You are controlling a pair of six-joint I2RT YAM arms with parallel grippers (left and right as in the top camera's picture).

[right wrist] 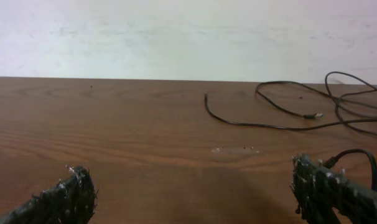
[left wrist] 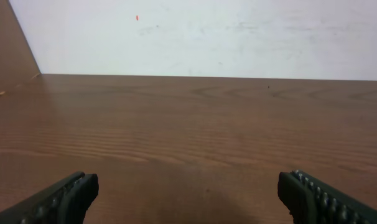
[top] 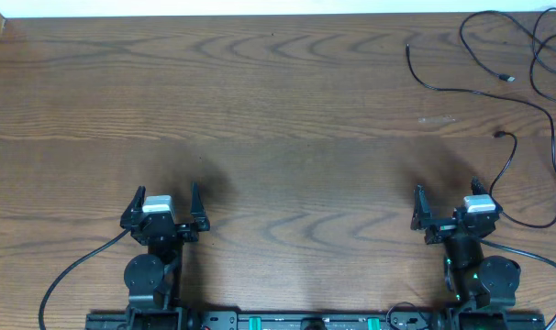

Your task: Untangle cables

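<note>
Wood-grain tabletop (top: 260,110) lies mostly bare, with the black cables (top: 526,82) sprawled in loose strands at the far right corner, apparently largely spread out, though some loops run off frame. Left pincer (top: 165,203) and right pincer (top: 448,199) both sit released near their bases, grasping nothing.

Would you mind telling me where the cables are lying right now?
The cables lie loosely spread at the table's far right corner in the overhead view, ahead of the right gripper, whose open jaws hold nothing.
</note>
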